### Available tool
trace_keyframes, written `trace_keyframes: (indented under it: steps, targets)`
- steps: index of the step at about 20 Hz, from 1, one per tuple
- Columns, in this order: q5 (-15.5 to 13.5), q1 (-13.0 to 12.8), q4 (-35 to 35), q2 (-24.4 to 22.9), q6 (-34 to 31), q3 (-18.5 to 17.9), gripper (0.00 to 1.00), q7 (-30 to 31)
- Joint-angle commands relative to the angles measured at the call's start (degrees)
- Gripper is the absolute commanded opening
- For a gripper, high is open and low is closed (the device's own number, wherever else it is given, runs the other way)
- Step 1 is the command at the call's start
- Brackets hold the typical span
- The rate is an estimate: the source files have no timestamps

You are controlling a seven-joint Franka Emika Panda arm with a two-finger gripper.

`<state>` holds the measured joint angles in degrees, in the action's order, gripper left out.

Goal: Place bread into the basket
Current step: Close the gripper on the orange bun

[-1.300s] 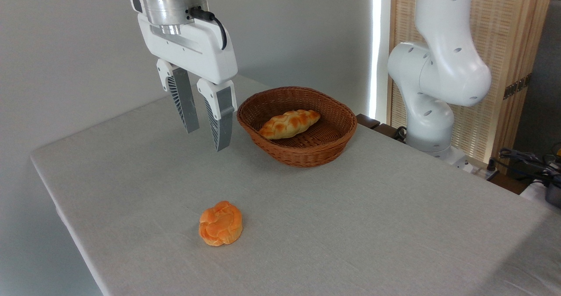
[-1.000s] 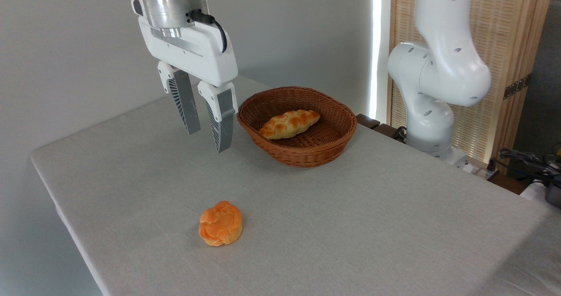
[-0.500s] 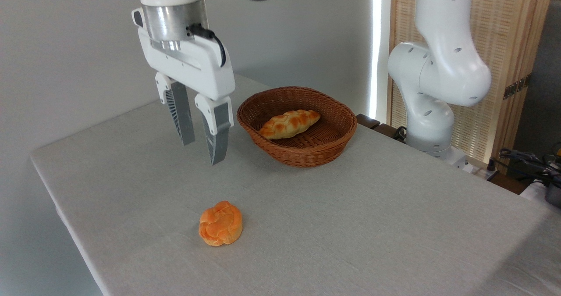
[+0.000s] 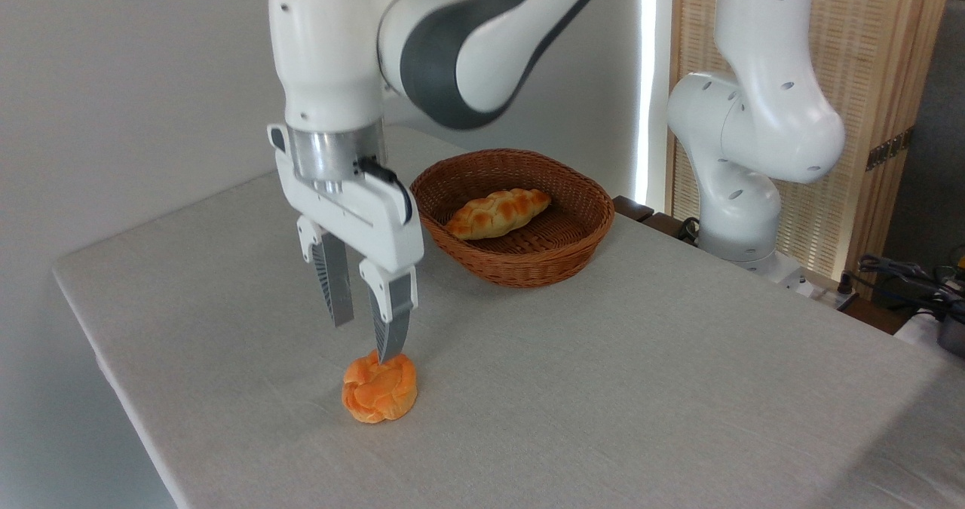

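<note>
The hand (image 4: 365,341) points straight down over the worktop (image 4: 603,388), with its two fingers (image 4: 334,283) spread apart and nothing between them. The bun (image 4: 379,388) lies flat on the worktop directly below the hand. In this view the tip of the nearer finger overlaps the top rear edge of the bun; whether it touches the bun cannot be determined. The tip of the farther finger ends higher in the view, up and to the left of the bun.

The basket (image 4: 528,264) stands on the worktop behind and to the right of the hand, well apart from the bun. The left rim of the basket appears just beside the white body of the hand. A braided loaf (image 4: 497,213) lies inside the basket, resting on its floor with one end toward the left wall.

The arm (image 4: 460,49) descends to the hand from the upper right. Its base (image 4: 742,139) stands at the far right edge of the worktop, beyond the basket.
</note>
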<state>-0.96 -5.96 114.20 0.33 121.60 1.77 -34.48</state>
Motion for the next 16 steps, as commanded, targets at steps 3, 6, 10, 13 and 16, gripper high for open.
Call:
trace_keyframes:
  steps: [3,6,10,13,16]
  targets:
    - [2.3,-0.4,2.5,1.1,4.9,0.4,1.00,-0.8]
    - [4.8,-0.4,3.8,1.9,5.0,0.5,1.00,-0.8]
    - [7.1,-0.4,5.6,2.2,7.8,1.4,0.94,-0.8]
    - [7.0,-0.4,5.8,2.1,8.7,1.4,0.52,-0.4]
    - [7.0,-0.4,5.8,2.1,8.7,1.4,0.31,-0.4]
